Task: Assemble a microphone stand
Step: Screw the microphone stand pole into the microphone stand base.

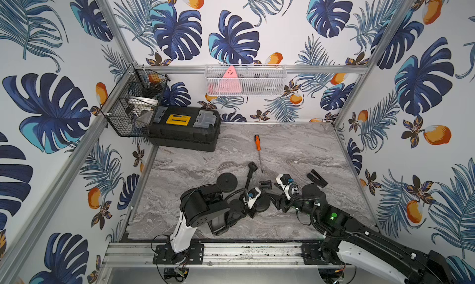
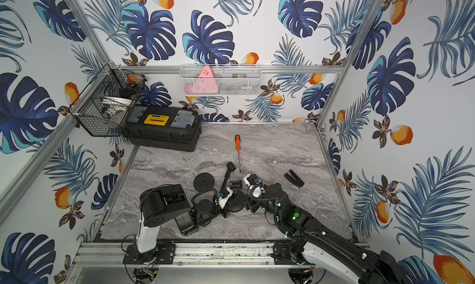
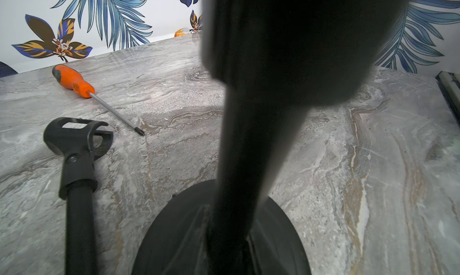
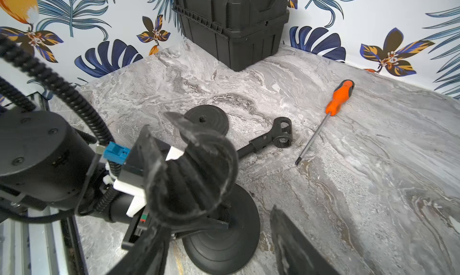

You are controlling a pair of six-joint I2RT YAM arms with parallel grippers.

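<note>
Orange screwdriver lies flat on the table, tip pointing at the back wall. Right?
Not quite. The orange screwdriver does lie flat on the table, but it is the handle that sits toward the back wall. The tip points toward the robot's side and ends beside the mic clip. Both top views show this.

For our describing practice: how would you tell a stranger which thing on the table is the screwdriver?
Find the black toolbox in the far left corner of the grey marble table. Just right of it, toward the middle, lies the screwdriver, tip toward the near edge. Its bright orange handle sets it apart: the pole by its tip is black.
</note>
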